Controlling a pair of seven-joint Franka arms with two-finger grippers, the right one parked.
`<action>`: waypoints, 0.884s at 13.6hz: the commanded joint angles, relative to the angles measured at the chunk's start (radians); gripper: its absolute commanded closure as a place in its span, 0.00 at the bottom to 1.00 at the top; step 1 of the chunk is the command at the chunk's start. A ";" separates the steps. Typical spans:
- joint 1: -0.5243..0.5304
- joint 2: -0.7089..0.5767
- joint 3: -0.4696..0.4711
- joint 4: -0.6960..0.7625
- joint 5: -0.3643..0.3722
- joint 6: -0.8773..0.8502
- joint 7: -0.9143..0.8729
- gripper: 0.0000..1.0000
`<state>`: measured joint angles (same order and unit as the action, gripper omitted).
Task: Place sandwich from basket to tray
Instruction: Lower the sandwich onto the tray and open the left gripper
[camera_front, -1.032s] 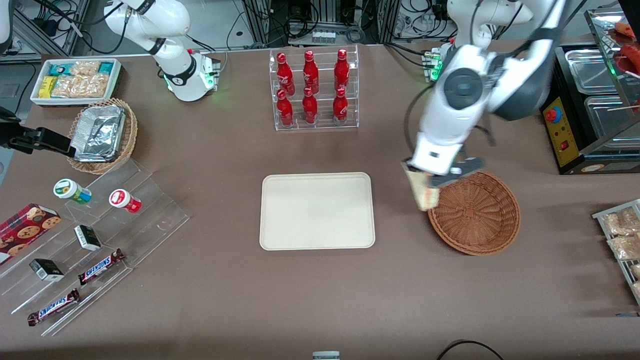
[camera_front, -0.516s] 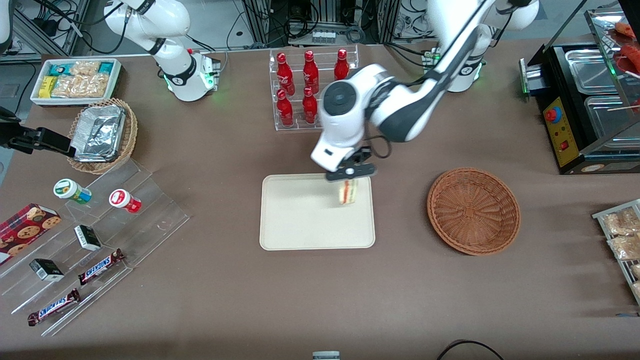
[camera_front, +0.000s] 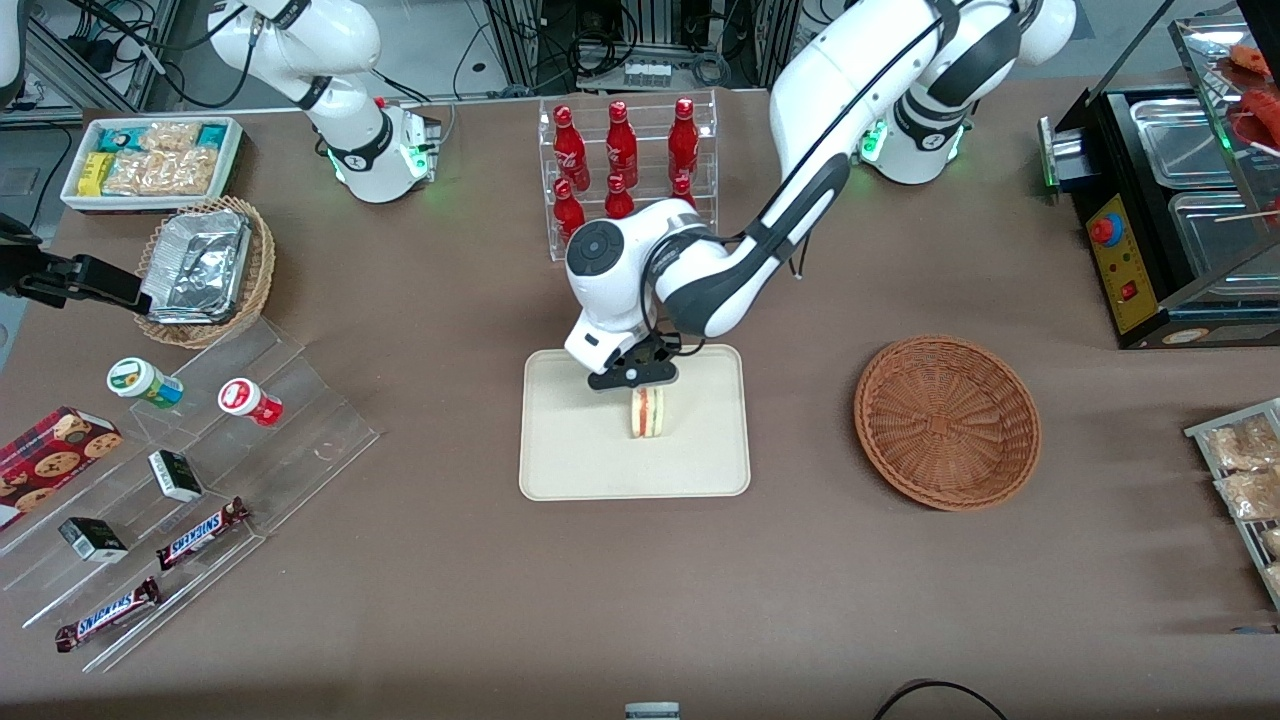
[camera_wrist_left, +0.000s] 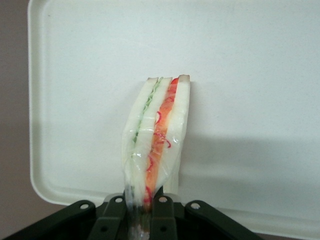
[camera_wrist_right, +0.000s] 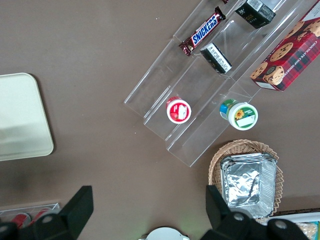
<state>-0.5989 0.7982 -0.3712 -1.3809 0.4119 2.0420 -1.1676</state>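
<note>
Wrist view shows my claw (camera_wrist_left: 141, 210) clamped on the sandwich (camera_wrist_left: 156, 135), hanging over the tray (camera_wrist_left: 250, 60). I should sink gently until bread meets tray, then release straight, lest it topple.

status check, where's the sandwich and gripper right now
Gripper over the tray, shut on the sandwich. Sandwich upright, low over the tray; contact unclear. Basket empty. Nothing in the way.
</note>
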 joint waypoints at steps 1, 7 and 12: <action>-0.016 0.033 0.012 0.064 0.025 0.032 -0.032 1.00; -0.079 0.085 0.090 0.126 0.024 0.033 -0.037 0.72; -0.068 0.049 0.089 0.123 0.012 0.018 -0.037 0.00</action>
<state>-0.6606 0.8620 -0.2922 -1.2791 0.4148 2.0819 -1.1841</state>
